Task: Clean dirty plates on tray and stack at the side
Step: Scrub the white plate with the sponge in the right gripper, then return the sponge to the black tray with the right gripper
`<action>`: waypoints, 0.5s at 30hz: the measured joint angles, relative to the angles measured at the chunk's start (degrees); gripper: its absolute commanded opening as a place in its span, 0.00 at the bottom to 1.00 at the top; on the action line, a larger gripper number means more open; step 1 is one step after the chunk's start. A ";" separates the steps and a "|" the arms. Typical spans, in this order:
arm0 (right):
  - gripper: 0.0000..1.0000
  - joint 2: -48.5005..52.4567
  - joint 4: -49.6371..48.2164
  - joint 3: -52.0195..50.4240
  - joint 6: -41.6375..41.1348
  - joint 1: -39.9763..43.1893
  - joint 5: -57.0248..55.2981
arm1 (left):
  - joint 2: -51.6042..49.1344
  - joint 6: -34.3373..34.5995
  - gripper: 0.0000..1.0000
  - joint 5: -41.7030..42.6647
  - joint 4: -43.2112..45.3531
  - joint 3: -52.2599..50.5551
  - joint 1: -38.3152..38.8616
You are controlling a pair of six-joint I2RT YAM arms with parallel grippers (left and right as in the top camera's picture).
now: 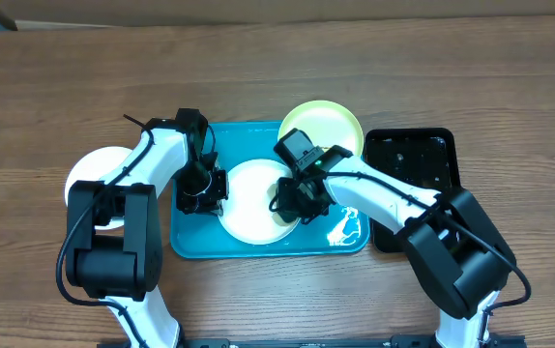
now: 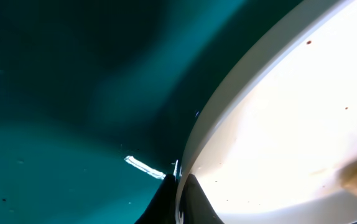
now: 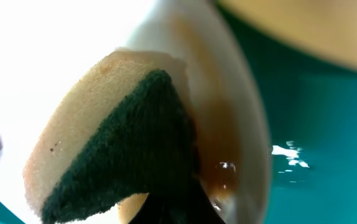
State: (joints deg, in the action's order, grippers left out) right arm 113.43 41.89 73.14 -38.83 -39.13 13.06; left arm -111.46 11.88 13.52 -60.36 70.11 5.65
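A white plate (image 1: 248, 198) lies on the teal tray (image 1: 195, 242). My left gripper (image 1: 203, 191) is shut on the plate's left rim (image 2: 194, 149), one finger on each side. My right gripper (image 1: 297, 201) is shut on a sponge (image 3: 104, 137), yellow with a dark green scouring side, and presses it on the plate's right part. Brown liquid (image 3: 219, 143) pools by the plate's rim next to the sponge. A pale yellow-green plate (image 1: 328, 123) rests at the tray's far right corner. Another white plate (image 1: 89, 174) sits on the table at the left, partly under my left arm.
A narrow black tray (image 1: 423, 159) stands right of the teal tray. The teal tray's surface is wet and glossy (image 3: 309, 124). The wooden table (image 1: 55, 77) lies all around.
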 measured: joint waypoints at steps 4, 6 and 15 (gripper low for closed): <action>0.04 0.00 1.53 0.79 -0.02 0.46 -1.11 | 0.00 0.00 0.04 -0.02 -0.17 0.00 0.00; 0.04 0.00 2.19 1.16 -0.07 0.48 -1.84 | 0.00 0.00 0.04 -0.02 -0.20 0.00 0.00; 0.04 -3.32 4.46 1.55 -1.03 0.50 -8.17 | 0.00 0.00 0.04 -0.02 -0.37 0.00 0.13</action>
State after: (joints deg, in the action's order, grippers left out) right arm 110.10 46.35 74.70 -39.86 -38.63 4.89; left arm -111.46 11.88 13.50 -60.73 70.11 5.78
